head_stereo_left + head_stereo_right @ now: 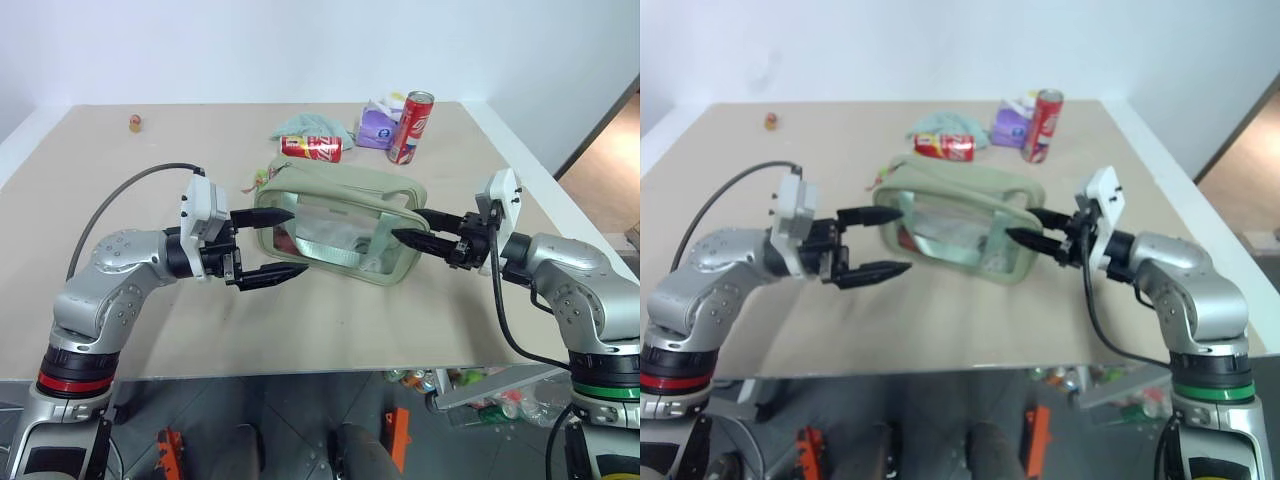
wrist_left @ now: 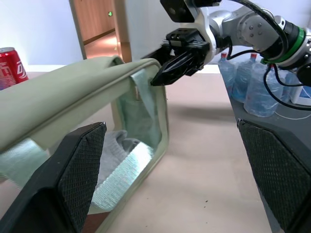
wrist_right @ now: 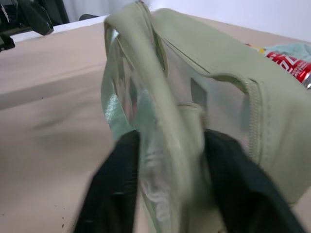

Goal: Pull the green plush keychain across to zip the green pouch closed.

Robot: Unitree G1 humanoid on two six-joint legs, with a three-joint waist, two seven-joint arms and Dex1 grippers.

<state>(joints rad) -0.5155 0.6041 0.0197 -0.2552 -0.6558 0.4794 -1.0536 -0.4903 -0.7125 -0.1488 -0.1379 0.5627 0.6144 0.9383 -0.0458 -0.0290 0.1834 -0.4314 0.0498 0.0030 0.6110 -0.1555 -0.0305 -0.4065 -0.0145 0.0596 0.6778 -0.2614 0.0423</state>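
Right gripper (image 1: 410, 237) pinches end of green pouch (image 1: 345, 190) at table (image 1: 150, 320) centre; left gripper (image 1: 277, 243) spread wide beside other end. We judge zipping not started; green plush keychain (image 1: 262, 178) waits untouched.

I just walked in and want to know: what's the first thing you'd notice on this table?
The big pale green pouch in the middle of the table, with a robot gripper at each end. The right gripper is closing on the pouch's end, and the left gripper is open at the other end. Behind it, a red can stands upright and another red can lies on its side.
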